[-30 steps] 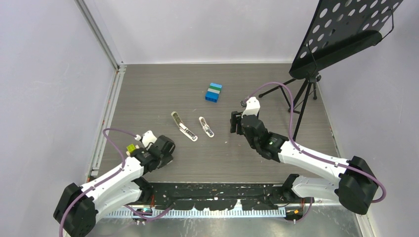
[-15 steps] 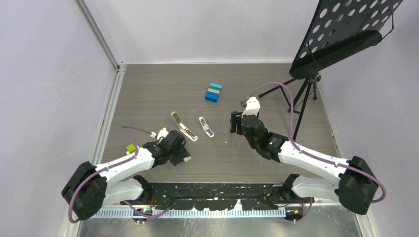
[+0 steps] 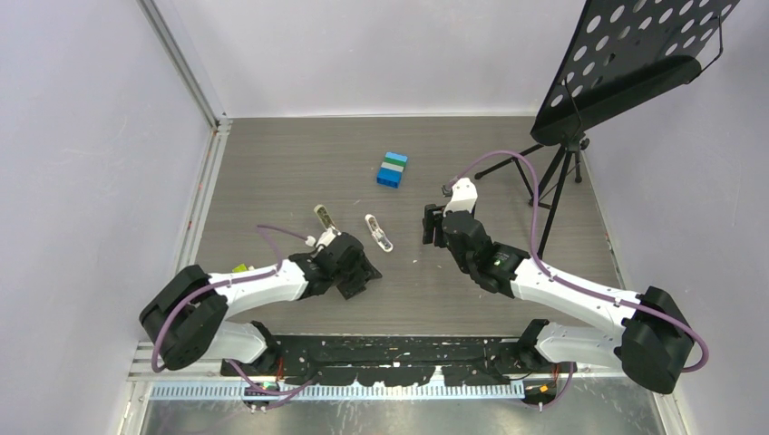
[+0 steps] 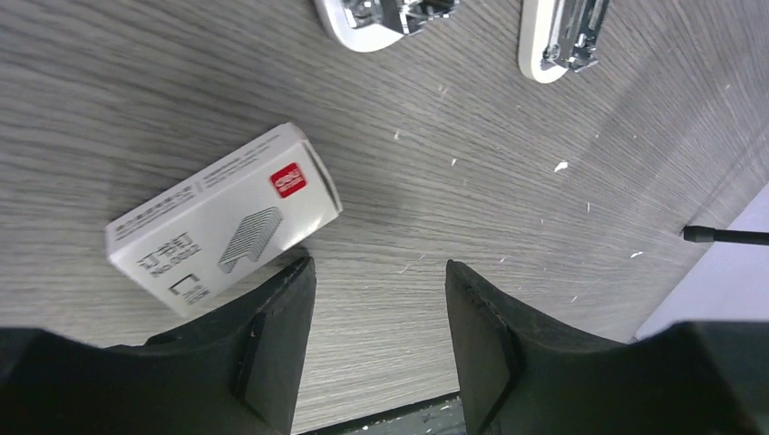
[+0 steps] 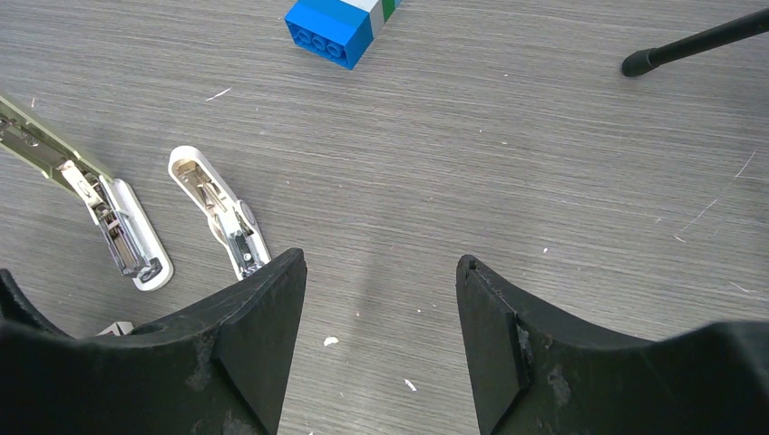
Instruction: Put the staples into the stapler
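Note:
The staples box (image 4: 222, 217), white with a red mark, lies flat on the wood just left of my left finger in the left wrist view. It sits outside the jaws. My left gripper (image 4: 378, 272) is open over bare table, low near the front edge (image 3: 355, 275). The stapler (image 5: 109, 213) lies opened out, olive-beige top and white base with its metal channel showing; my left arm partly covers it in the top view (image 3: 324, 218). My right gripper (image 5: 381, 263) hangs open to its right (image 3: 433, 227), holding nothing.
A short white piece (image 5: 218, 213) with metal parts lies beside the stapler (image 3: 379, 233). A blue brick stack (image 3: 392, 169) sits further back. A music stand (image 3: 635, 54) with tripod legs (image 3: 547, 204) stands at the right. A yellow-green brick (image 3: 240, 269) peeks out by the left arm.
My left arm has swung from the left side to the middle near the stapler, and its jaws have opened wider. The right arm has not moved.

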Controlling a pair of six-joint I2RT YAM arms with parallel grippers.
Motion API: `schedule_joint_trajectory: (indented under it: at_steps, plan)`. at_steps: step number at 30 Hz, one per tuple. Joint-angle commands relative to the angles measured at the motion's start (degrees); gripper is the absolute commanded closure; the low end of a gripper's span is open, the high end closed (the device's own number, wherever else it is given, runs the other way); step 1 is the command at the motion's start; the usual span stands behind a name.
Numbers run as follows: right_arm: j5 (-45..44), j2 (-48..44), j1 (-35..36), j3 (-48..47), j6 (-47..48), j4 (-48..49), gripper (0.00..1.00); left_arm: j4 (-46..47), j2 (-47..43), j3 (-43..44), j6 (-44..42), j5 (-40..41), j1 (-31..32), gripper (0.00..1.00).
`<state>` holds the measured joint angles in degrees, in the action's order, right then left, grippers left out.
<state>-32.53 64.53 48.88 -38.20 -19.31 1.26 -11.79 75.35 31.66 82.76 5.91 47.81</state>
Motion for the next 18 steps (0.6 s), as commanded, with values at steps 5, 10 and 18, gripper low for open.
schedule_joint_trajectory:
  at_steps: [5, 10, 18]
  plan:
    - [-1.1, -0.2, -0.2, -1.1, -0.5, 1.6, 0.34, -4.9, -0.6, 0.1, -2.6, 1.3, 0.6, 0.42]
    - [0.5, 0.3, -0.2, -1.8, -0.7, 1.0, 0.34, -15.1, -9.2, 0.7, -8.1, 7.0, 0.6, 0.42]
    - [2.1, 1.2, -0.2, -2.3, -0.8, 0.8, 0.34, -18.9, -10.9, 5.7, -34.9, 13.4, 0.6, 0.33]
